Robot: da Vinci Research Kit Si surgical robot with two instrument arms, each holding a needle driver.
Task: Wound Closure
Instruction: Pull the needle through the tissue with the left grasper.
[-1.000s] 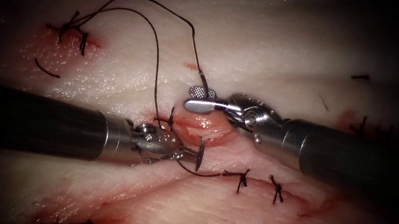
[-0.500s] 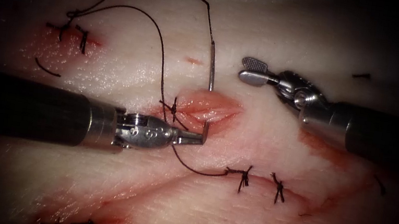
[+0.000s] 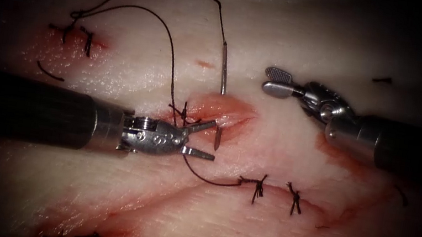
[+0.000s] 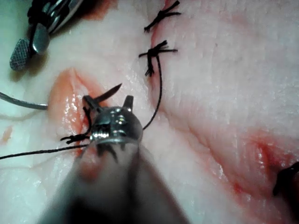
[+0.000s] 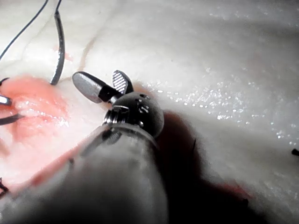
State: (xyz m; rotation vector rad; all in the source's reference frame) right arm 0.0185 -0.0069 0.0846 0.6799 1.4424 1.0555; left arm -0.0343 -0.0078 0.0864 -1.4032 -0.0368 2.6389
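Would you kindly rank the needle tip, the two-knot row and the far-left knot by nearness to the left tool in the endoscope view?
From the left tool, jaws open, holding nothing:
1. Needle tip, emerging from the tissue just right.
2. Two-knot row, lower right.
3. Far-left knot, upper left.

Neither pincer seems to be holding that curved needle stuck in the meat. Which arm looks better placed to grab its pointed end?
Probably the left. Its open pincer sits right beside the needle tip, which pokes out of the tissue at the cut. The right pincer is open, holds nothing, and sits farther off, nearer the needle's thread end.
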